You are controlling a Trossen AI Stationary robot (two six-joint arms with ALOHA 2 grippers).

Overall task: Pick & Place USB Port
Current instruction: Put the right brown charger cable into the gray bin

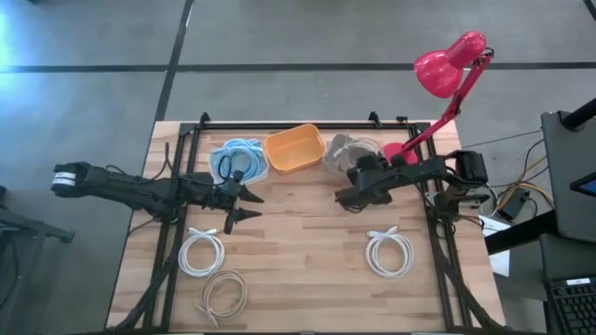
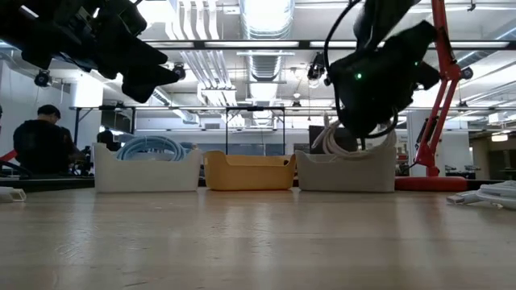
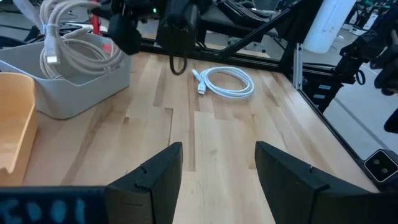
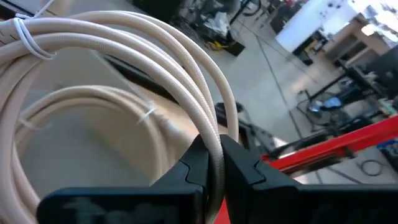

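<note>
A coil of beige braided cable [image 4: 124, 68] fills the right wrist view, and my right gripper [image 4: 212, 171] is shut on it. In the high view this gripper [image 1: 352, 169] stands at the grey bin [image 1: 341, 149] at the table's far side. The coil [image 3: 59, 43] rises out of the grey bin [image 3: 87, 87]. My left gripper [image 1: 250, 207] waits open at mid-left above the table, near the white bin of blue cable [image 1: 237, 160], with nothing between its fingers [image 3: 149, 180]. My right gripper pinches a strand of the beige coil [image 4: 214, 146] between its two fingers, at the coil's outer edge. The strand runs across the fingers. The rest of the coil spreads out beyond the fingertips, above the grey bin's inside; whether it rests there, I cannot tell.
An orange bin [image 1: 293, 149] stands between the white and grey bins. Two white cable coils [image 1: 202, 251] [image 1: 389, 253] and a beige one [image 1: 223, 293] lie on the wooden table. A red desk lamp [image 1: 447, 65] rises at the far right corner. Black frame rails border the table.
</note>
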